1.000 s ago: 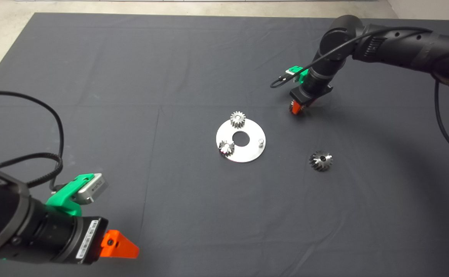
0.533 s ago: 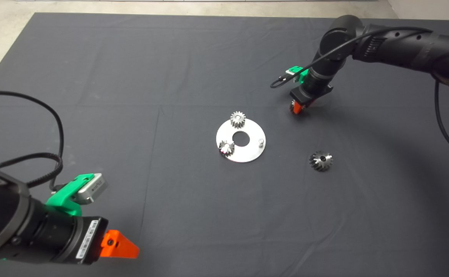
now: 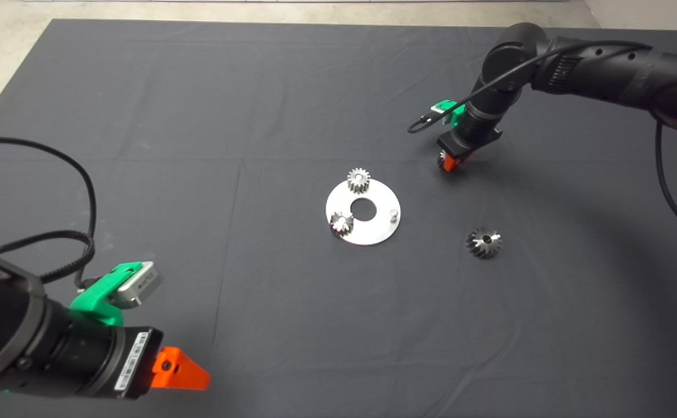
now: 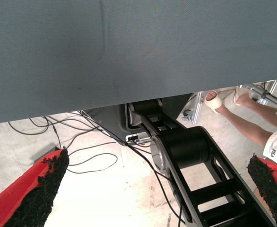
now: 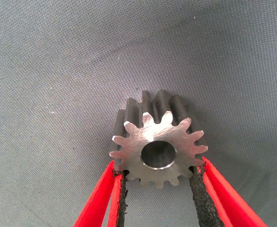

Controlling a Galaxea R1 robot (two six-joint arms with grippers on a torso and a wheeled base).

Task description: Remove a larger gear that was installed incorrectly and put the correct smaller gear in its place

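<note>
Larger gear (image 3: 483, 242) lay off the plate (image 3: 373, 229) on the mat, removal judged done; right gripper (image 5: 158, 182) pinched the smaller gear (image 5: 158, 144) beyond the plate, bare peg (image 3: 393, 215) unfilled; left gripper (image 4: 162, 189) parked, fingers wide apart

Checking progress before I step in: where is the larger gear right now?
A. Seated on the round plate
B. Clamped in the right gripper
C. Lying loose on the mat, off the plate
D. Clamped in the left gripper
C. The larger gear lies on the mat, apart from the round plate, whose one pin stands bare; the right gripper is shut on the smaller gear instead.
</note>
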